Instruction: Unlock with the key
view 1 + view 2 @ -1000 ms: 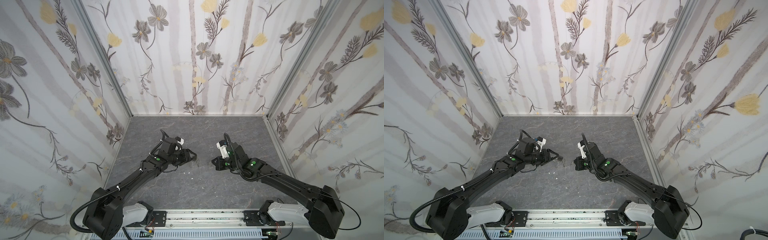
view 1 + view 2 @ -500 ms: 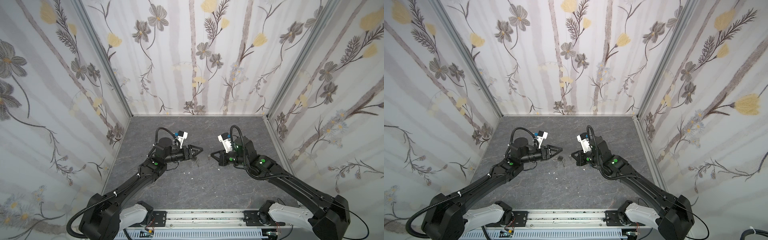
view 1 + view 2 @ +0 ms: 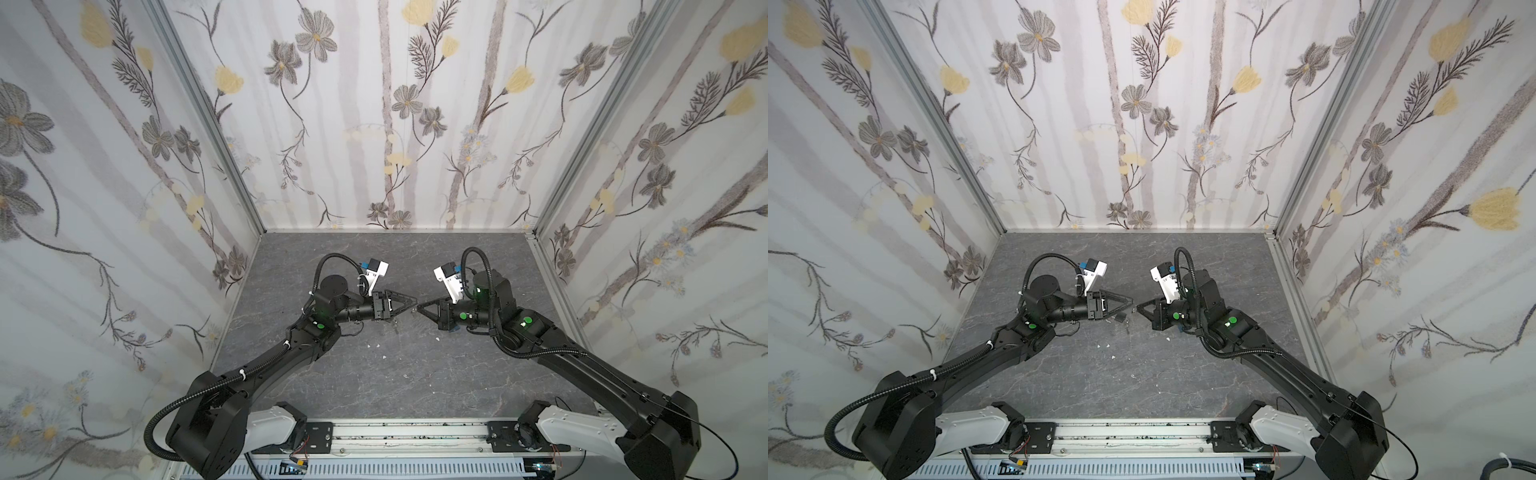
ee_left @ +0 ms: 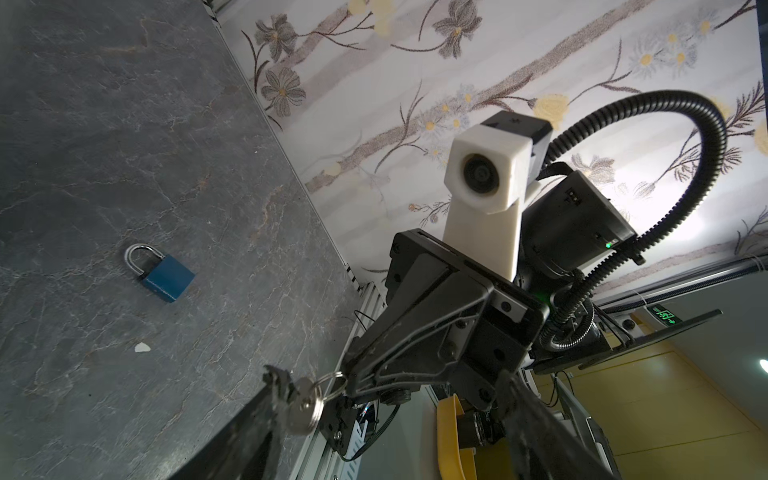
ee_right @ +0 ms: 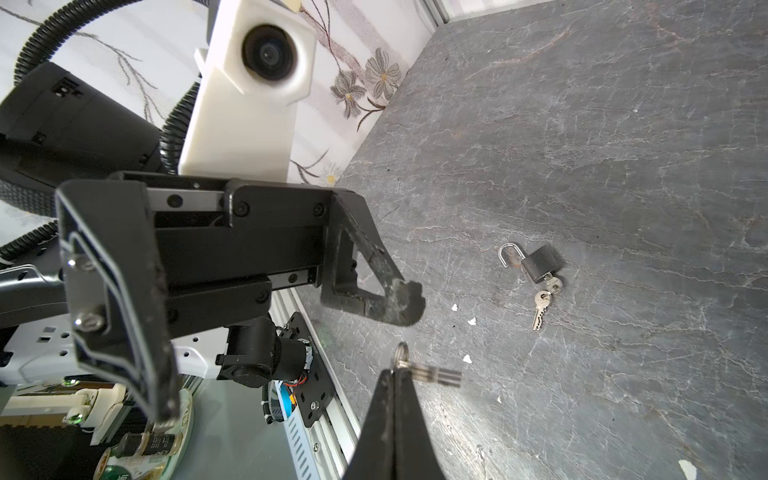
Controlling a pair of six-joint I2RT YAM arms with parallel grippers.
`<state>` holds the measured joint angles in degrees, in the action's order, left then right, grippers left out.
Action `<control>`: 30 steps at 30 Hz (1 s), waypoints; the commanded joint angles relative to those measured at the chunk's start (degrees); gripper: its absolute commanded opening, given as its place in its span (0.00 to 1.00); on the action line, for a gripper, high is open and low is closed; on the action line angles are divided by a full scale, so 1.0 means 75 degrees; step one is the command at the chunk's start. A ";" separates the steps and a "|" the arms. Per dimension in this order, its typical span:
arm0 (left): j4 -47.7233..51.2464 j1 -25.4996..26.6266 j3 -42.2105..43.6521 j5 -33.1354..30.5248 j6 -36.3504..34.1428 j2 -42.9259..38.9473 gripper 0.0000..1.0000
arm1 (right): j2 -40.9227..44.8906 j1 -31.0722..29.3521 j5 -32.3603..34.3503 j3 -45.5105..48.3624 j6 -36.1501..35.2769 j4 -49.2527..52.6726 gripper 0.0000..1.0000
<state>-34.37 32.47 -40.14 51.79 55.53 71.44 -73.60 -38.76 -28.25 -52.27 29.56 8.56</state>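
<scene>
Left fingers (image 5: 374,266) apart, right fingers (image 5: 386,415) clamping key (image 4: 305,409), left wrist shows blue padlock (image 4: 168,276)

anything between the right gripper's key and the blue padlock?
Nothing visible blocks it. The blue padlock lies alone on bare table; only a flat white scrap sits between it and the key held by the right gripper.

Both arms reach inward over the grey marbled table (image 3: 374,386) and meet tip to tip near its centre. The left gripper (image 3: 411,304) points right with its jaws parted. The right gripper (image 3: 419,308) points left, its jaws pressed into a single point just beside the left fingertips. White wrist cameras, left (image 3: 373,271) and right (image 3: 446,279), sit behind the grippers. Small white specks (image 3: 376,344) lie on the table nearer the base rail (image 3: 399,434).
</scene>
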 commanded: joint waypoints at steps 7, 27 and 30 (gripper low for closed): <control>-0.0497 0.0150 -0.0081 0.0183 0.0108 0.0239 0.75 | 0.0057 0.0047 -0.0350 -0.0044 0.0160 -0.0625 0.00; -0.0410 0.0206 0.0061 0.0232 0.0061 0.0216 0.39 | 0.0438 0.0381 -0.0348 0.0299 0.0460 -0.1000 0.00; -0.0276 0.0218 0.0107 0.0191 -0.0008 0.0184 0.34 | 0.0494 0.0404 -0.0335 0.0336 0.0485 -0.1000 0.00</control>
<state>-35.59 34.04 -39.55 52.58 55.70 73.21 -70.24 -35.86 -30.24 -50.00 32.53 4.40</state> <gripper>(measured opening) 0.345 0.048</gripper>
